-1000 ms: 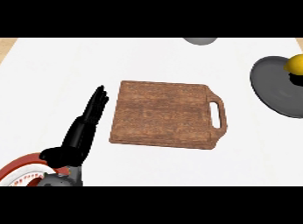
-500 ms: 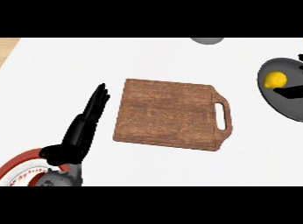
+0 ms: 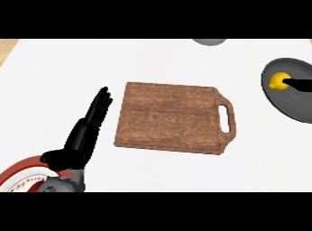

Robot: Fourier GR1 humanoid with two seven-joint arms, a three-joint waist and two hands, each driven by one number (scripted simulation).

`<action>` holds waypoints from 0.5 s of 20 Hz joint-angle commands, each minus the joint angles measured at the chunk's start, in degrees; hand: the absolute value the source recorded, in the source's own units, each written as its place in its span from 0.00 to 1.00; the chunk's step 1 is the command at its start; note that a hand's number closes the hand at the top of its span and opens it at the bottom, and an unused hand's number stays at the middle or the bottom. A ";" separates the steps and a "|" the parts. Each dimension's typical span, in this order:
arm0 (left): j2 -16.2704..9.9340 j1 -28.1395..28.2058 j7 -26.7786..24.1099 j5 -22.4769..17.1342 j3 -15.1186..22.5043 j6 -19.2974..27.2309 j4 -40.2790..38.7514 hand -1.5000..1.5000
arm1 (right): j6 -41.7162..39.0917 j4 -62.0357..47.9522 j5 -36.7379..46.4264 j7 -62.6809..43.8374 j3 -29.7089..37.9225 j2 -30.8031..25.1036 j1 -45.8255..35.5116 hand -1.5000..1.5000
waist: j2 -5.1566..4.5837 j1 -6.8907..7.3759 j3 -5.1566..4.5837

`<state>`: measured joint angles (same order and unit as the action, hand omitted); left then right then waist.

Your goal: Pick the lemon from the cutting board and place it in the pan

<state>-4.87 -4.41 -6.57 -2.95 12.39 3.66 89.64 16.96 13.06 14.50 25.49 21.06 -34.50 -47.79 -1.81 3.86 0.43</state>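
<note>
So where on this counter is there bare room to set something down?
The cutting board top is bare. White counter lies open behind the board up to the grey object, and between board and pan. The pan is crowded: lemon and right robot hand. The left robot hand flanks the board's left edge.

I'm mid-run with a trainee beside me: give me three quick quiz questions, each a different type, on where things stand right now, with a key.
1. True or false: the yellow lemon lies inside the round grey pan.
2. Multiple choice: the brown wooden cutting board carries (A) the lemon, (B) nothing, (C) the pan.
3. Fill in: the black left hand, fingers straight, rests on the white counter to the ___ of the board.

Key: 1 true; 2 B; 3 left. The right hand shows only as dark fingers over the pan beside the lemon, running off the view's right edge; whether they touch the lemon cannot be told.
</note>
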 commanded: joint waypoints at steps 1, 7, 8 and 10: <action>0.14 1.99 0.56 0.80 0.77 0.80 2.18 0.50 | -5.23 -1.00 -5.16 4.37 5.39 -3.56 1.23 0.00 | 0.49 -0.69 -0.03; -0.61 3.08 -0.96 0.97 -0.54 0.73 1.50 0.50 | -22.18 -3.10 -9.87 7.72 9.27 -8.68 5.15 0.00 | 0.84 -1.66 -0.09; -0.09 0.85 -0.66 0.59 -1.49 0.68 -1.73 0.50 | -24.77 -2.87 -9.99 9.37 8.80 -6.41 6.46 0.00 | 1.09 -2.70 -0.21; -1.51 -0.13 -0.92 -1.17 -3.55 -1.13 -1.94 0.50 | -28.07 -3.48 -10.94 10.34 9.56 -6.72 7.58 0.00 | 1.01 -2.45 -0.22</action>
<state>-5.53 -3.36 -6.81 -2.94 10.86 3.70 89.19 -3.51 10.32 5.50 33.33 29.26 -40.56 -42.53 -0.97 1.92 0.28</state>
